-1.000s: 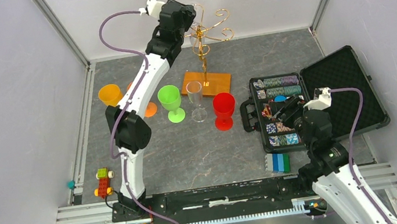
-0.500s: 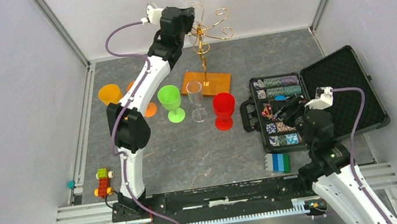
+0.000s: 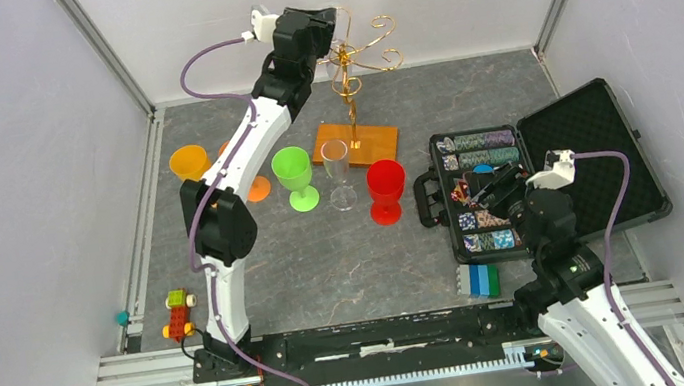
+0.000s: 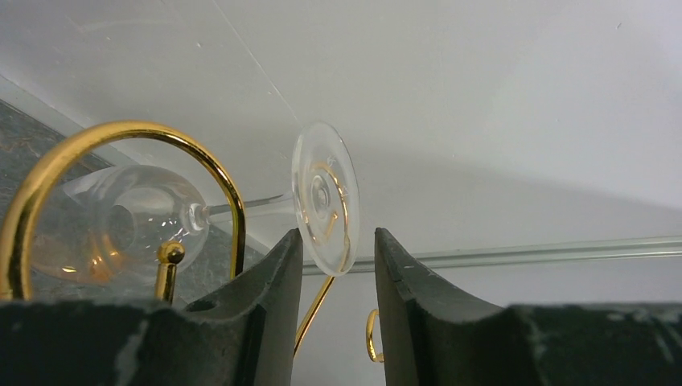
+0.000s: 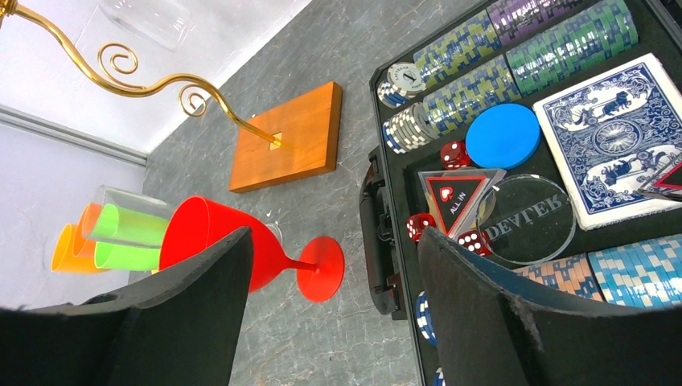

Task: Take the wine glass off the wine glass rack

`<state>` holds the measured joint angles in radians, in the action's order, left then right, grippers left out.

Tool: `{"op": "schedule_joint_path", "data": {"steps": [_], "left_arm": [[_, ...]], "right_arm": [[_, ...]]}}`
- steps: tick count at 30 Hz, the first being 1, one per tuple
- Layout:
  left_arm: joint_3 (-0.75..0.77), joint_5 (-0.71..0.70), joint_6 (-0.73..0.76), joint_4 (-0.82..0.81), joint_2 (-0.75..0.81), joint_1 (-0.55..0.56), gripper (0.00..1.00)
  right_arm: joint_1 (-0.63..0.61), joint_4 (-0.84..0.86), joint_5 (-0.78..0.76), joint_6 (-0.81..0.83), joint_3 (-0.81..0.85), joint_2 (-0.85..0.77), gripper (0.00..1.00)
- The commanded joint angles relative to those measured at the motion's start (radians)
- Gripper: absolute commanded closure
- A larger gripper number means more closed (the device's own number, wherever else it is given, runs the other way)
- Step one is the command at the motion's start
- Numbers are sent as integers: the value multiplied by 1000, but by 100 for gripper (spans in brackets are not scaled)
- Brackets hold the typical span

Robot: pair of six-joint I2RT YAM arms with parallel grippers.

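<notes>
The wine glass rack (image 3: 349,101) is a thin gold stand with scroll arms on an orange-brown base (image 3: 373,143) at the back of the table. A clear wine glass (image 3: 337,60) hangs from it. In the left wrist view the glass lies sideways, its stem in a gold arm (image 4: 121,133), bowl (image 4: 121,221) to the left and round foot (image 4: 326,197) to the right. My left gripper (image 3: 326,19) is open at the rack's top. The foot's lower rim sits between its fingertips (image 4: 285,257), close to the left one, with a gap on the right. My right gripper (image 3: 484,191) is open and empty over the case.
A clear glass (image 3: 338,173), a green goblet (image 3: 294,174), a red goblet (image 3: 386,187) and an orange one (image 3: 191,164) stand in front of the rack. An open black poker case (image 3: 614,145) lies at right. Blue blocks (image 3: 482,279) and a toy (image 3: 176,313) lie near the front.
My left gripper has turned a little at the rack's top over the last second. The right arm has not moved.
</notes>
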<state>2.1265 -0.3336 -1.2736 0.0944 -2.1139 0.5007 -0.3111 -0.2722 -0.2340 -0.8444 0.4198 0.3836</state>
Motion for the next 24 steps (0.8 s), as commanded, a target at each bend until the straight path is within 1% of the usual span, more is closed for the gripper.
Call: {"op": "schedule_joint_path", "data": {"steps": [1, 6, 11, 13, 14, 18, 21, 24], "left_arm": [[3, -8, 30, -57, 68, -2, 58], [-4, -17, 25, -50, 72, -1, 70], [-6, -28, 16, -30, 81, -2, 73], [-7, -28, 19, -29, 88, -1, 73], [-7, -32, 17, -24, 90, -1, 71], [-4, -37, 26, -18, 103, -3, 59], [0, -39, 39, -19, 105, -1, 59], [-2, -39, 45, -19, 105, -2, 65]], "right_arm": [[4, -3, -34, -1, 30, -16, 21], [3, -7, -45, -2, 32, -20, 21], [3, -8, -46, -2, 30, -17, 21], [3, -7, -47, -2, 30, -13, 21], [4, -8, -48, -1, 30, -12, 21], [3, -7, -47, -2, 28, -8, 21], [3, -7, -46, -2, 27, -7, 22], [4, -6, -44, -4, 25, -6, 22]]}}
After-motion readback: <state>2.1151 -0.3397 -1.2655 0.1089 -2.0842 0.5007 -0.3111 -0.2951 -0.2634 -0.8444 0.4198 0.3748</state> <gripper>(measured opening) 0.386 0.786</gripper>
